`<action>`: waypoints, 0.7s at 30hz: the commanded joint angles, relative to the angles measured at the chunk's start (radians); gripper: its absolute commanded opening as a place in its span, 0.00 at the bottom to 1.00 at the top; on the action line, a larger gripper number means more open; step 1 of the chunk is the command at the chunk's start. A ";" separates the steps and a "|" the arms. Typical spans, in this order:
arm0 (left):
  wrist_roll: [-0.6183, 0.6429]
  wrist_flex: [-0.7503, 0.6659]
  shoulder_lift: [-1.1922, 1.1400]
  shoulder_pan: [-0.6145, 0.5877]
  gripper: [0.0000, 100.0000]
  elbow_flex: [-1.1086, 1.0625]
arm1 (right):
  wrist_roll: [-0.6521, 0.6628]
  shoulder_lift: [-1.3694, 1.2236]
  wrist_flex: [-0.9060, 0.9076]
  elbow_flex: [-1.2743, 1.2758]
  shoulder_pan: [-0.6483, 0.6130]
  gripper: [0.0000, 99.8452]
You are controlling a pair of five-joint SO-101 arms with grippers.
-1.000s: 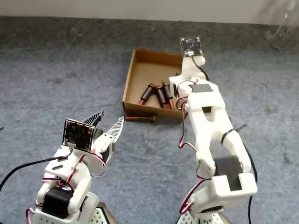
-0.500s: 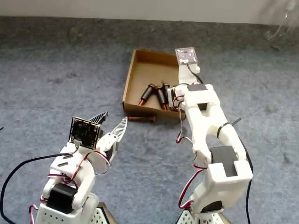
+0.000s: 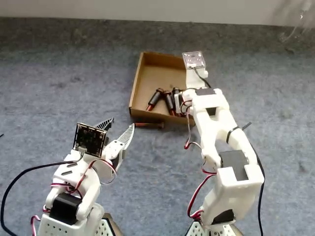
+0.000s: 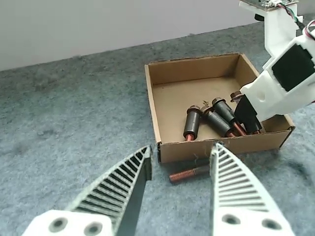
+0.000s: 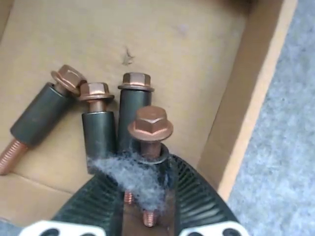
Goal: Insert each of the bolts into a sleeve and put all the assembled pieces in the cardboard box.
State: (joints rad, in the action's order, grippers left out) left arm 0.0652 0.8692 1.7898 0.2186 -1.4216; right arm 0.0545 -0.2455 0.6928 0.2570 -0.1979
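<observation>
In the right wrist view my right gripper (image 5: pixel 145 166) is shut on an assembled bolt and sleeve (image 5: pixel 150 127), held just over the floor of the cardboard box (image 5: pixel 147 39). Three more assembled pieces (image 5: pixel 98 128) lie side by side beneath it. From above, the right gripper (image 3: pixel 183 102) reaches into the box (image 3: pixel 135 86) at its near right corner. A bare copper bolt (image 3: pixel 147 125) lies on the carpet against the box's front wall. My left gripper (image 3: pixel 121 124) stands open a short way in front of that bolt (image 4: pixel 189 173), nothing between its fingers (image 4: pixel 130 177).
Grey carpet covers the table all around the box. The right arm's white body (image 3: pixel 216 132) stretches from the near edge to the box. A pale wall edge runs along the far side. Open carpet lies left of the box.
The right arm has come down further into the box with its piece. The left arm shifted a little to the right, then stayed still.
</observation>
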 commanded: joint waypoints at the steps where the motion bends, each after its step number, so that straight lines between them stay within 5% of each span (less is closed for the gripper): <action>1: -0.008 -0.021 -0.002 0.013 0.18 0.007 | -0.005 0.005 -0.012 -0.071 0.016 0.01; 12: -0.008 -0.021 -0.002 0.015 0.18 0.007 | -0.005 0.010 -0.001 -0.117 0.015 0.00; 21: -0.008 -0.020 -0.002 0.015 0.18 0.008 | -0.006 -0.088 0.266 -0.395 0.015 0.01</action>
State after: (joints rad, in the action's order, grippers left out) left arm 0.0652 0.8692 1.7898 0.2186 -1.4216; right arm 0.0529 -0.3237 0.9091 0.0069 -0.1964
